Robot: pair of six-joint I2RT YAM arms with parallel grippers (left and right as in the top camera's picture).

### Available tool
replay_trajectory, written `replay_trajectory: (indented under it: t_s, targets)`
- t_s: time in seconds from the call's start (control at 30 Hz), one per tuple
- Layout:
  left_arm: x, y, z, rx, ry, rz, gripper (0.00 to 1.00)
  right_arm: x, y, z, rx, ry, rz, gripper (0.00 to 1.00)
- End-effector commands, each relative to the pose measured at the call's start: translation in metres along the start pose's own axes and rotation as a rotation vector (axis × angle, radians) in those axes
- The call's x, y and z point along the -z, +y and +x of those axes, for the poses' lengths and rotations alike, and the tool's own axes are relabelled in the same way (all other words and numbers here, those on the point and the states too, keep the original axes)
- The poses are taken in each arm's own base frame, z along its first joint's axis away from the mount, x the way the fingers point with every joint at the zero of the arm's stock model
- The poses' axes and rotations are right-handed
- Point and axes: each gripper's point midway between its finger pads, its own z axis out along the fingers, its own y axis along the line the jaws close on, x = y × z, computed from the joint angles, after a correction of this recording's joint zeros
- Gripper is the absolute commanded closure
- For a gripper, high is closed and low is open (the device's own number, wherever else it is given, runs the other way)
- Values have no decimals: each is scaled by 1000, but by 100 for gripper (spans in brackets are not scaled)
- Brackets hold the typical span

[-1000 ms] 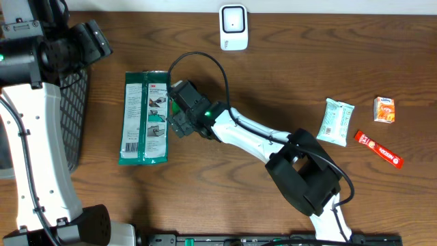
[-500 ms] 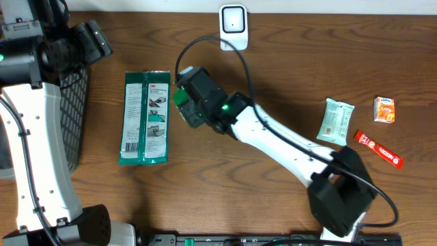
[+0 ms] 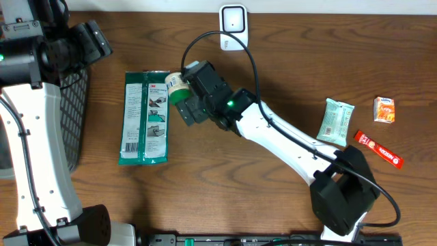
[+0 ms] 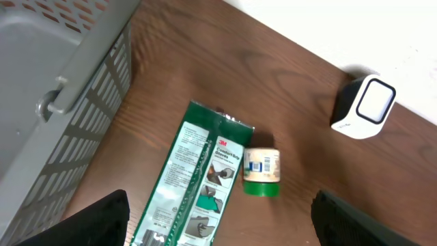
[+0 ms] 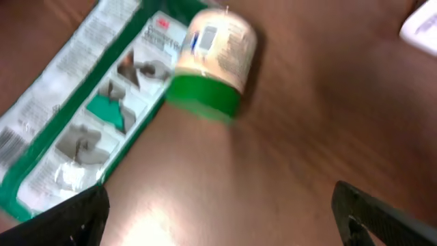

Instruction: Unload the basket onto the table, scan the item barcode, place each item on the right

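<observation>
My right tool [image 5: 222, 215] is spread wide and empty. Just ahead of it the small green-capped jar [image 5: 212, 58] lies on its side on the table [image 5: 307, 137], seemingly touching a corner of the green packet [image 5: 89, 116]. I judge it light, rigid, smooth and prone to roll, so I'd pinch across the body, leaving the label showing. The scanner [image 3: 233, 27] stands further off. My left tool [image 4: 218, 219] hangs spread and empty, well apart

White arms [image 3: 287, 140], black joints [image 3: 341, 198]
</observation>
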Motion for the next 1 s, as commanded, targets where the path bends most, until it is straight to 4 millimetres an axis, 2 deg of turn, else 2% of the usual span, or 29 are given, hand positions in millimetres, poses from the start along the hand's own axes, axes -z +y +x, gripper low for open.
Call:
replay_trajectory:
  t_s: [0.0,0.2,0.3,0.43,0.6,0.73,0.87,0.97]
  targets:
    - [0,0,-1,-6,1,4,15,-9,-12,-7,-14,-32,44,1]
    - [0,0,-1,-6,1,4,15,-9,-10,-20,-19,-86,36,1]
    - [0,0,-1,-6,1,4,15,-15,-11,-26,-18,-116,47,1]
    - [0,0,-1,-6,1,4,15,-40,-22,-29,29,-150,105,1]
    - [0,0,-1,-6,1,4,15,-79,-23,-29,54,-190,49,1]
    - [0,0,-1,-6,1,4,15,-92,-22,-32,120,-224,23,1]
    - [0,0,-1,-6,1,4,15,-93,-20,-29,166,-212,17,1]
    - [0,0,-1,-6,1,4,15,-96,-8,-13,189,-150,-55,1]
